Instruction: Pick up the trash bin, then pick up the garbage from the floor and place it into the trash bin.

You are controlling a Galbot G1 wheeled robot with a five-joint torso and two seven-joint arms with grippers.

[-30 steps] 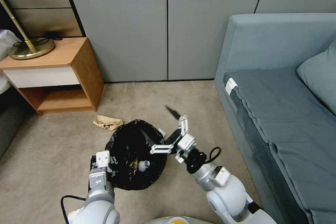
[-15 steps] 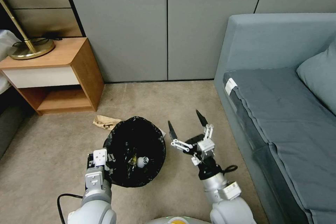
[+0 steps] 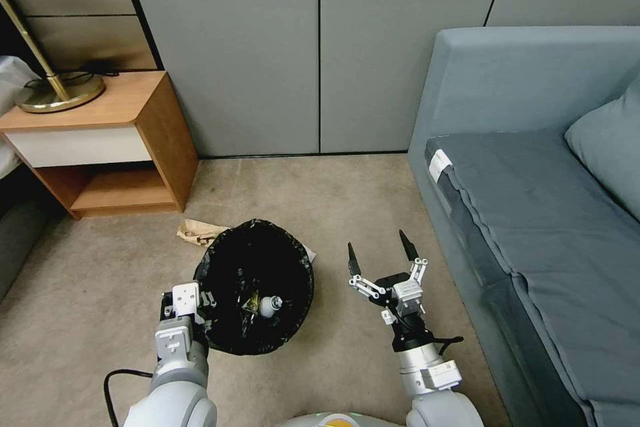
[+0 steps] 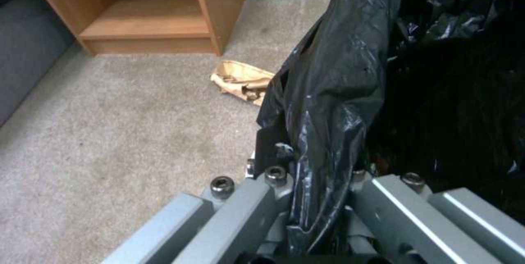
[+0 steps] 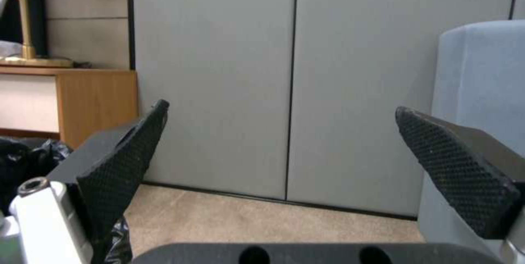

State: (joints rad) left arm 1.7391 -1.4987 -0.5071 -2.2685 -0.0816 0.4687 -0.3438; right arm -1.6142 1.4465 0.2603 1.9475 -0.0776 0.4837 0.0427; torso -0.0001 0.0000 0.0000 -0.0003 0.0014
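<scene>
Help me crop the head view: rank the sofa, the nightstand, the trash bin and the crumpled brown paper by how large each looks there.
1. sofa
2. nightstand
3. trash bin, raised toward the camera by the left gripper, so it may look oversized
4. crumpled brown paper

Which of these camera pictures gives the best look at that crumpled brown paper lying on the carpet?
The left wrist view: the crumpled brown paper lies on the carpet, its right end hidden by the bin's black bag liner. The head view shows it smaller, partly tucked behind the trash bin. The right wrist view faces the wall panels instead.
</scene>
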